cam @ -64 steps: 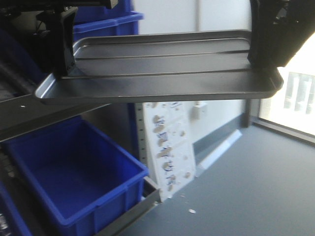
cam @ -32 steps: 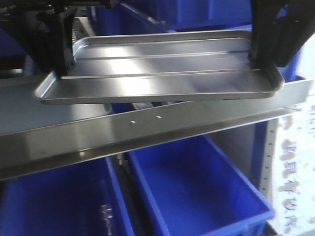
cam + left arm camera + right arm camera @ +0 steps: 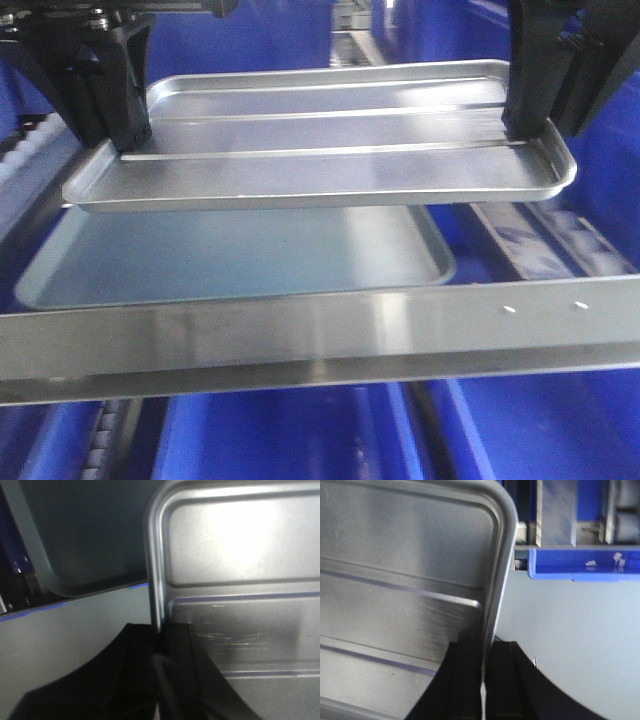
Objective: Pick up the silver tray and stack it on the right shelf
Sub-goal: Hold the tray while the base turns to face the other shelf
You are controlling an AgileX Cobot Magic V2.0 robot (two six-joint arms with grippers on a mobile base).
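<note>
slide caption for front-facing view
Left gripper and right gripper hold the silver tray over a grey tray on the right shelf

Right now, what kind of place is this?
Probably a warehouse or factory storage aisle: a steel flow-rack shelf with roller rails, blue plastic bins below it, and a grey tray lying on it.

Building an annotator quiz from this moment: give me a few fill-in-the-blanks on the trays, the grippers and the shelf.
1. The left gripper and right gripper each clamp a short rim of the silver tray, whose floor has ____ long ridges.
2. The silver tray hangs ____ the larger grey tray.
3. The bins under the right shelf are ____ in colour.
Missing words: two; above; blue.
</note>
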